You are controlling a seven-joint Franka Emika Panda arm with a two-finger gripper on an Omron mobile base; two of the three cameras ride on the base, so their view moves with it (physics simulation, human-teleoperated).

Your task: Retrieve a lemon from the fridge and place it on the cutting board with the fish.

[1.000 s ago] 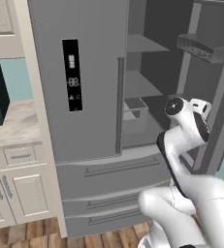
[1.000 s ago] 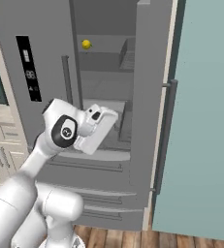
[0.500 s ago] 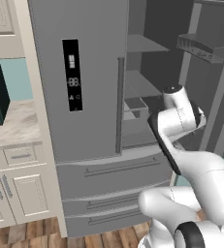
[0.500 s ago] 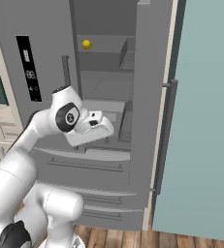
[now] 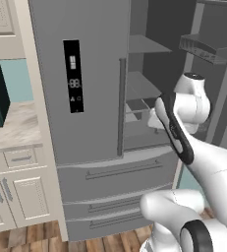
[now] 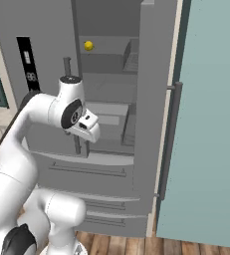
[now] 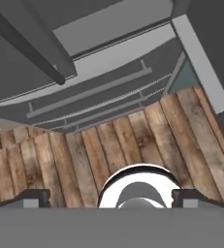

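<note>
Lemon [image 6: 88, 46] on upper shelf of fridge [image 6: 111, 99], right door open; fingers [image 7: 33, 198] spread wide, empty, pointing at floor [image 7: 133, 135].

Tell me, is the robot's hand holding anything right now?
No, nothing. The gripper is open and points down at the wooden floor. The lemon sits on a shelf in the fridge, not touched.

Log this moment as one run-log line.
phase: reaching into fridge | right door: open | lemon: on upper shelf, untouched | gripper: open, empty, pointing at floor
</note>
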